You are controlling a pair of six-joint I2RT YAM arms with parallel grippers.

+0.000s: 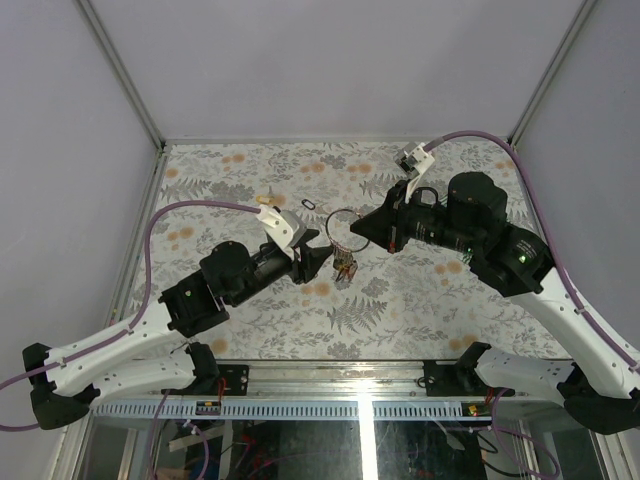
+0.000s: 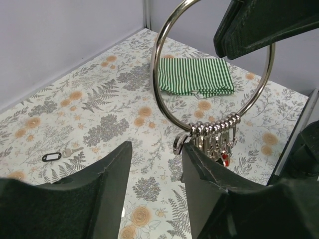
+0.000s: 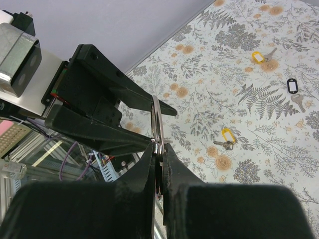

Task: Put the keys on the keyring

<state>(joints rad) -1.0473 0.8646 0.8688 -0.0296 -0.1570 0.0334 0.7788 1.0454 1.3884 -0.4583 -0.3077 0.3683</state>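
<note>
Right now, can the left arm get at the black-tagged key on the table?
Probably yes. The left gripper is open and empty, and the black-tagged key lies alone on bare table off to its side; the ring sits ahead, not between them.

Silver keyring [image 2: 155, 69], green-and-white striped cloth [image 2: 194, 77], grey-and-orange floral tabletop [image 2: 75, 99]

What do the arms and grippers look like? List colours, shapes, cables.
The left arm and right arm have white links, black joints, and a purple cable each. The left gripper and right gripper have matte black wedge-shaped fingers, in front of a white camera mount.
</note>
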